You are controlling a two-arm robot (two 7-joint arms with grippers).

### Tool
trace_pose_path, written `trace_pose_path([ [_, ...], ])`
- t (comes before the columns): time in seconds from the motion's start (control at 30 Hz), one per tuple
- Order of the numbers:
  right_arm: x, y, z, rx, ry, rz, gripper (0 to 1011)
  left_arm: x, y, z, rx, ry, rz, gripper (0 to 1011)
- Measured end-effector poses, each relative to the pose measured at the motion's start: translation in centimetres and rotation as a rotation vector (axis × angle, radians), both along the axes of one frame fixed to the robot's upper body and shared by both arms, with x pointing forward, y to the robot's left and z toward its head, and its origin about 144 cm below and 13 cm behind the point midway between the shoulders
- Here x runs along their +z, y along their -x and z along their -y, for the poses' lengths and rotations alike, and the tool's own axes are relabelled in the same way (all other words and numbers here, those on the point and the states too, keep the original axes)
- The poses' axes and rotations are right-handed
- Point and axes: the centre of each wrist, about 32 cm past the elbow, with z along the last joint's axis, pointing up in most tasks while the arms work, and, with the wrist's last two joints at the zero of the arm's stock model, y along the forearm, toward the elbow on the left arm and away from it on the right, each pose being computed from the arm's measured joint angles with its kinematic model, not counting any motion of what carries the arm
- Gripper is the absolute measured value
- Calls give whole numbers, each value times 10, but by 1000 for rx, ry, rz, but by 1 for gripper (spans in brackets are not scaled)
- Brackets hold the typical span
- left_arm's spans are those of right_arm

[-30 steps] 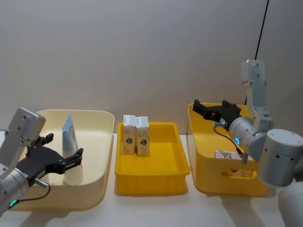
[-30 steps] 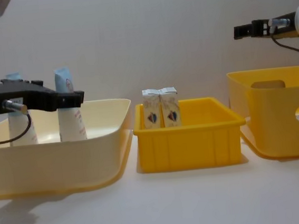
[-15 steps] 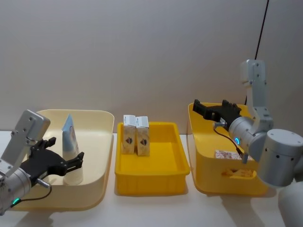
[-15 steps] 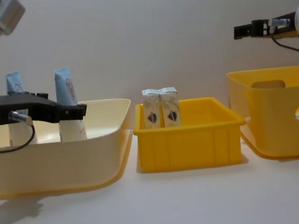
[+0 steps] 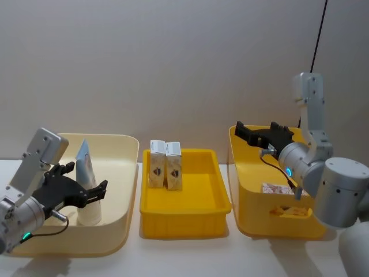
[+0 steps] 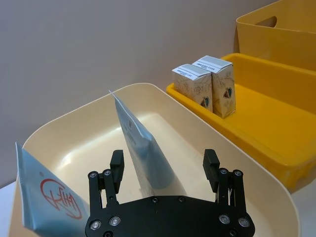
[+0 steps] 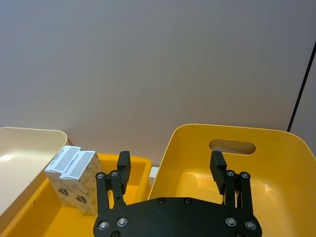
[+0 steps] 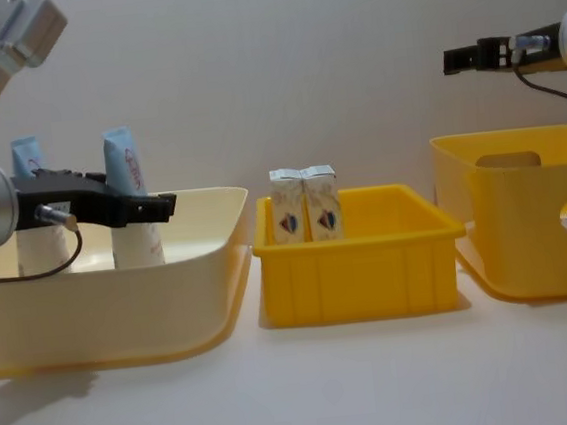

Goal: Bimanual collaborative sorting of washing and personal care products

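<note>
Two white squeeze tubes with pale blue crimped ends stand in the cream bin (image 5: 124, 173) on the left. My left gripper (image 5: 84, 182) is open, its fingers on either side of the nearer tube (image 5: 85, 158) without closing on it. In the left wrist view that tube (image 6: 143, 155) rises between the fingers and the second tube (image 6: 47, 202) stands beside it. Two white cartons (image 5: 165, 164) stand upright side by side at the back left of the middle yellow tray (image 5: 190, 216). My right gripper (image 5: 260, 134) hangs open and holds nothing above the right yellow bin (image 5: 253, 202).
The three containers stand in a row on the white table with narrow gaps between them. A flat printed packet (image 5: 278, 189) lies in the right bin. A plain wall is close behind, with a black cable (image 5: 318, 34) hanging at the right.
My left gripper has dropped lower and pushed farther forward around the nearer tube while its wrist came lower too. The right arm has not moved.
</note>
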Motion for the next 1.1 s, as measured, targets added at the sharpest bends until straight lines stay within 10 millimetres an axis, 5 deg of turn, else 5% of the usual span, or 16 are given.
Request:
trace_pose_path([
  [0.8, 0, 0, 0, 0, 0, 0, 1001, 0, -16, 5, -2, -15, 9, 1000],
  [1.1, 0, 0, 0, 0, 0, 0, 1001, 0, -18, 5, -1, -15, 10, 841],
])
